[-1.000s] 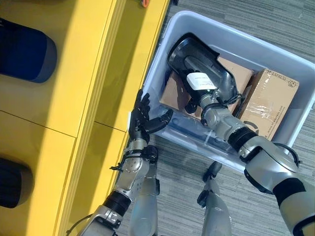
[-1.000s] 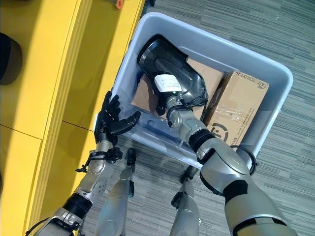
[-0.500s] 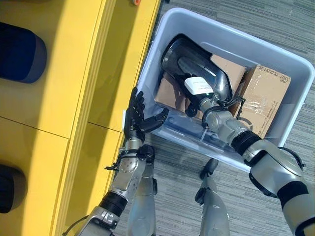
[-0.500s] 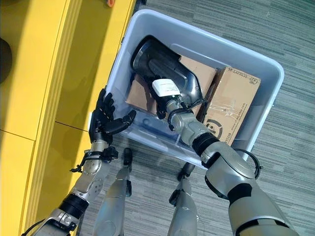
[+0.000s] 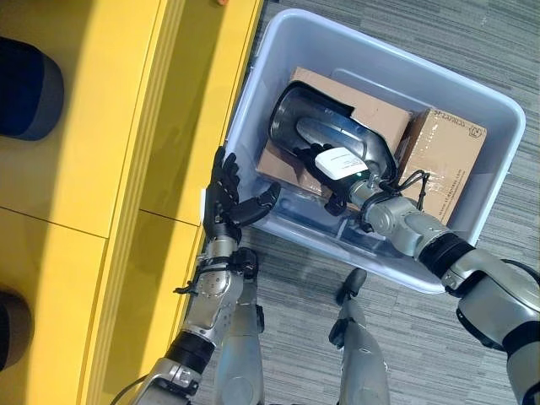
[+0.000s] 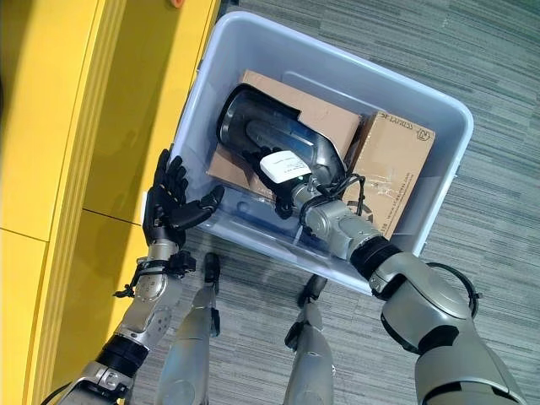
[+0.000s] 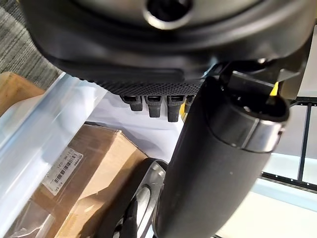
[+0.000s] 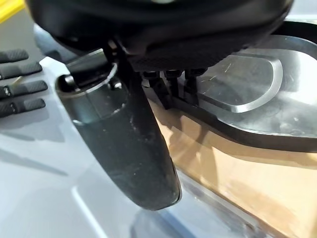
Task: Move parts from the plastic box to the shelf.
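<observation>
The black part (image 5: pixel 325 139) lies on the cardboard boxes (image 5: pixel 439 160) inside the plastic box (image 5: pixel 278 51), long axis running diagonally from the box's far-left down toward the right hand (image 5: pixel 359 190). Right hand's on its near end, can't tell if it's gripping; left hand (image 5: pixel 226 198) is open at the box's left wall.

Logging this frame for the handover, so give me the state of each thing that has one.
Plastic box: open-topped, holding the part and two cartons.
Black part: lying on a carton, in the box.
Left carton: flat under the part.
Right carton: taped shut.
Left hand: open, outside the box wall.
Right hand: at the part, grip unclear.
</observation>
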Tool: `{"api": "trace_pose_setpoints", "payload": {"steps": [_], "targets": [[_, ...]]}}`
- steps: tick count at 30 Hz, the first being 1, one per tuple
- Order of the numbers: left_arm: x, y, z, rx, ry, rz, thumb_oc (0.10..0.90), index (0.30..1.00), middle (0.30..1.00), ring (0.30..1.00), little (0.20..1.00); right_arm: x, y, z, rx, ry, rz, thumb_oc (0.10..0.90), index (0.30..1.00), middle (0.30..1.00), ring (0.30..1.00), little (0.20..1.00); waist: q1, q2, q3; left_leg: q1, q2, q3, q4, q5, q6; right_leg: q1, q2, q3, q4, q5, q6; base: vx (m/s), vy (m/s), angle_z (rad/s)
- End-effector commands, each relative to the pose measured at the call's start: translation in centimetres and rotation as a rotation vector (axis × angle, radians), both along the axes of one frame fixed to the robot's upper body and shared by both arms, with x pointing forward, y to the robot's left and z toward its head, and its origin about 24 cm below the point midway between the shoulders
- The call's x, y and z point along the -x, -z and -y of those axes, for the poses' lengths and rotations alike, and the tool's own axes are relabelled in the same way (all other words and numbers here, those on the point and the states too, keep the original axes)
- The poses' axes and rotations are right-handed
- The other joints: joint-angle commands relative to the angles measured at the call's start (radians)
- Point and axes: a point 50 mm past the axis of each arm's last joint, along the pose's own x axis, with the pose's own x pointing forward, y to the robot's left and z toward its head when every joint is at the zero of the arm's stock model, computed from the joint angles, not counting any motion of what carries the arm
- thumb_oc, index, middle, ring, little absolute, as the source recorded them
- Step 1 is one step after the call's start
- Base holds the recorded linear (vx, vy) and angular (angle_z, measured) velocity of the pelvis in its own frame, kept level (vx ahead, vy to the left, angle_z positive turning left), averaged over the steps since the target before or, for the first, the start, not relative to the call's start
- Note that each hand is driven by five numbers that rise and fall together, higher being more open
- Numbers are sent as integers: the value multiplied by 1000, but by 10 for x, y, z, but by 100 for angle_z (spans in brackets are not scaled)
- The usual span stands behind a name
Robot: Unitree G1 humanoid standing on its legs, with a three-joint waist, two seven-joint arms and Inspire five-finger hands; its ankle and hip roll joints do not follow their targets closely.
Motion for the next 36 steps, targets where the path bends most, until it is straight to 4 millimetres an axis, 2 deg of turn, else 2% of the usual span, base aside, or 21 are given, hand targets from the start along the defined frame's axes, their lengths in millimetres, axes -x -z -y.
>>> {"api": "trace_pose_setpoints", "payload": {"steps": [1, 8, 11, 13, 16, 17, 18, 24, 32, 36], "targets": [[11, 28, -17, -39, -42, -122, 900, 1000, 1000, 1000, 1000, 2, -34, 6, 74, -58, 81, 900, 1000, 1000, 1000, 1000, -1, -20, 49, 60, 32, 32, -14, 10, -47, 124, -50, 82, 183, -111, 76, 0, 0, 0], [14, 30, -20, -46, -42, -128, 900, 1000, 1000, 1000, 1000, 5, -38, 17, 96, -51, 77, 900, 1000, 1000, 1000, 1000, -4, -21, 48, 67, 35, 32, -15, 9, -49, 125, -50, 83, 187, -116, 76, 0, 0, 0], [14, 31, -22, -44, -55, -136, 900, 1000, 1000, 1000, 1000, 1, -61, 22, 6, -6, 161, 900, 1000, 1000, 1000, 1000, -6, -23, 46, 70, 35, 36, -14, 8, -47, 123, -49, 84, 188, -115, 74, 0, 0, 0], [13, 31, -24, -35, -71, -141, 900, 1000, 1000, 1000, 1000, 1, -88, 23, -116, 7, 255, 900, 1000, 1000, 1000, 1000, -10, -23, 45, 72, 36, 41, -15, 6, -45, 120, -49, 88, 189, -112, 74, 0, 0, 0], [12, 30, -25, -23, -85, -138, 900, 1000, 1000, 1000, 1000, 7, -118, 19, -318, -17, 358, 900, 1000, 1000, 1000, 1000, -16, -24, 45, 74, 35, 49, -17, 5, -43, 117, -48, 93, 187, -104, 74, -1, 3, -1], [12, 30, -25, -24, -84, -138, 900, 1000, 1000, 1000, 1000, 7, -118, 20, -319, -16, 358, 900, 1000, 1000, 1000, 1000, -14, -25, 44, 74, 35, 50, -17, 6, -43, 117, -48, 93, 187, -104, 74, 4, 15, -8], [12, 29, -25, -18, -85, -139, 900, 1000, 1000, 1000, 1000, 15, -133, 10, -404, -76, 415, 900, 1000, 1000, 1000, 1000, -19, -25, 44, 77, 35, 52, -18, 4, -43, 117, -48, 96, 185, -101, 74, 9, 12, -9], [12, 29, -23, -14, -86, -147, 900, 1000, 1000, 1000, 1000, 30, -152, -1, -558, -154, 525, 900, 1000, 1000, 1000, 1000, -28, -28, 36, 77, 34, 58, -21, 0, -37, 110, -47, 102, 186, -94, 73, 1, 4, -3], [11, 28, -20, -21, -93, -145, 900, 1000, 1000, 1000, 1000, 33, -141, -11, -680, -170, 519, 900, 1000, 1000, 1000, 1000, -34, -28, 36, 74, 32, 61, -12, -9, -32, 105, -47, 108, 191, -93, 71, 2, 0, -2], [10, 29, -17, -27, -94, -156, 900, 1000, 1000, 1000, 1000, 34, -136, -24, -759, -195, 489, 900, 1000, 1000, 1000, 1000, -35, -25, 37, 74, 29, 63, -9, -12, -29, 106, -47, 110, 190, -91, 73, 0, 0, 0]]}}
